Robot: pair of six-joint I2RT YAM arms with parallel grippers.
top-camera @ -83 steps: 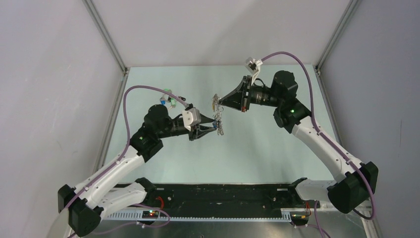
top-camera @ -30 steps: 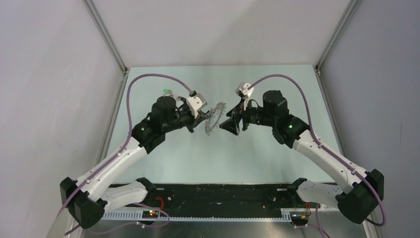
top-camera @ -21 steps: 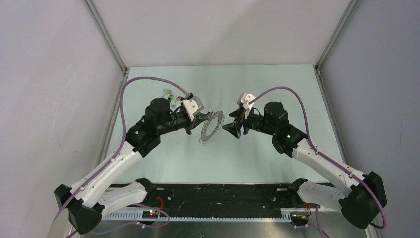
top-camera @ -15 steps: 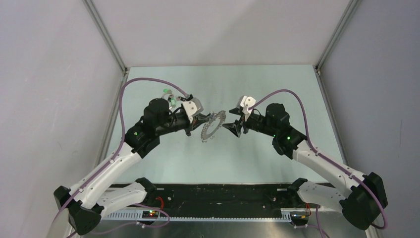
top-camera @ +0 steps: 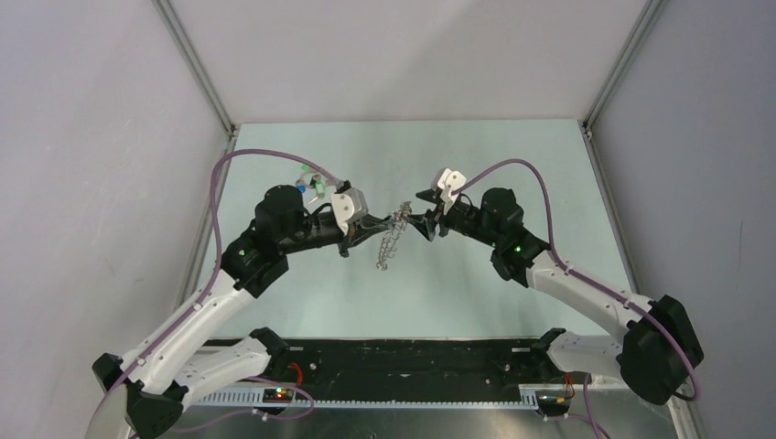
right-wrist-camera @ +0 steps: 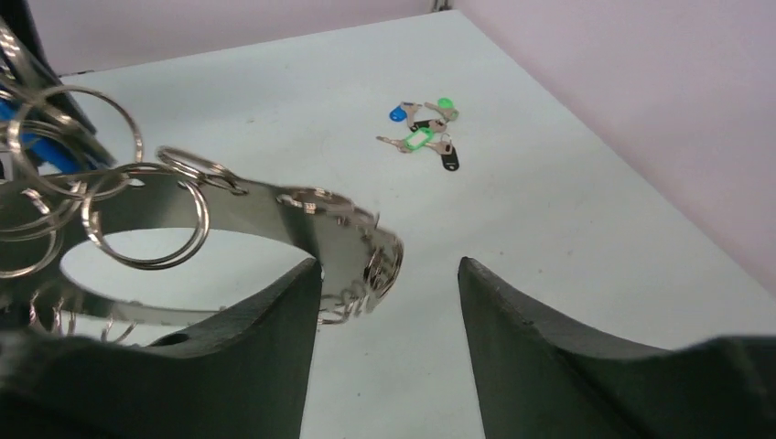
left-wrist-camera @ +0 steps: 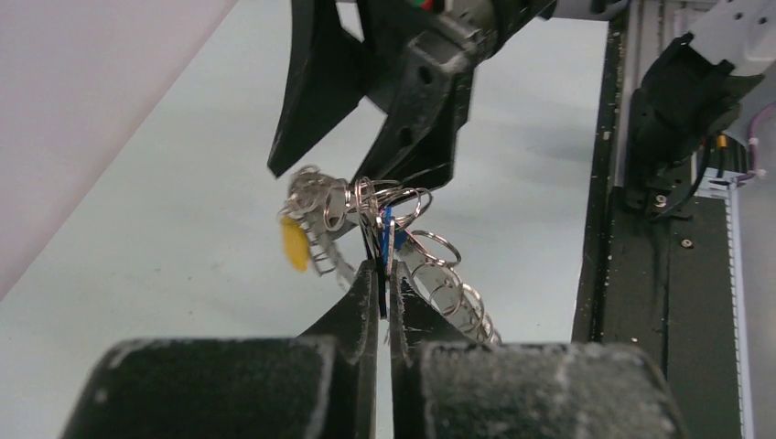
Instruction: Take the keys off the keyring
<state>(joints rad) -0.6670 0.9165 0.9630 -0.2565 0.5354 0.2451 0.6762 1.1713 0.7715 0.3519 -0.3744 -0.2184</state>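
Observation:
The keyring (top-camera: 388, 245) hangs above the table between both arms, seen nearly edge-on from above. My left gripper (top-camera: 373, 229) is shut on its rim. In the left wrist view the left gripper (left-wrist-camera: 382, 267) pinches the keyring (left-wrist-camera: 439, 279) beside a blue key (left-wrist-camera: 388, 240), and a yellow key (left-wrist-camera: 294, 243) dangles to the left. My right gripper (top-camera: 417, 220) is open at the ring's far end. In the right wrist view the keyring (right-wrist-camera: 302, 215) ends between the right gripper (right-wrist-camera: 386, 265) tips, touching the left finger (right-wrist-camera: 274, 329).
Several loose keys (right-wrist-camera: 425, 133) with blue, green and black heads lie on the pale table (right-wrist-camera: 567, 210), near the left wall (top-camera: 311, 186) in the top view. A black rail (top-camera: 403, 361) runs along the near edge by the arm bases.
The right gripper has moved lower. The ring has turned from face-on to nearly edge-on. The right jaws have opened and now stand round the ring's end.

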